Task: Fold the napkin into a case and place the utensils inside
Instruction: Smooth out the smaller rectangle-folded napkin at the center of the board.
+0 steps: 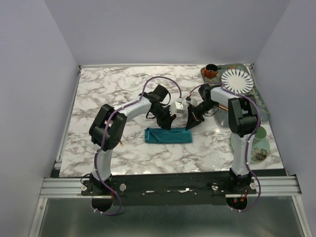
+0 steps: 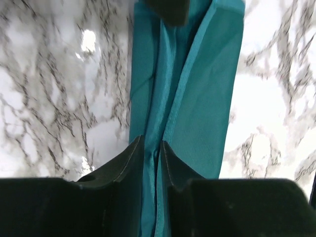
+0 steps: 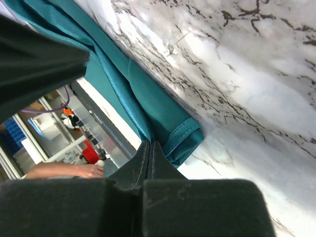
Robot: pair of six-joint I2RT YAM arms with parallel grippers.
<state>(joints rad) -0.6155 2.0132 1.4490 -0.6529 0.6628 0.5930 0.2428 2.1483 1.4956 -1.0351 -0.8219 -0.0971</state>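
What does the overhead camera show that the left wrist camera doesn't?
Only the overhead view shows both whole arms, the entire folded napkin, and at the right a striped white plate, a brown cup and a pale green saucer. Only the left wrist view shows the creases up close, one fold running between the left gripper's fingers. Both show teal cloth on the marble table.

Teal napkin (image 1: pixel 168 136), folded into a narrow layered strip, flat at table (image 1: pixel 98 98) centre
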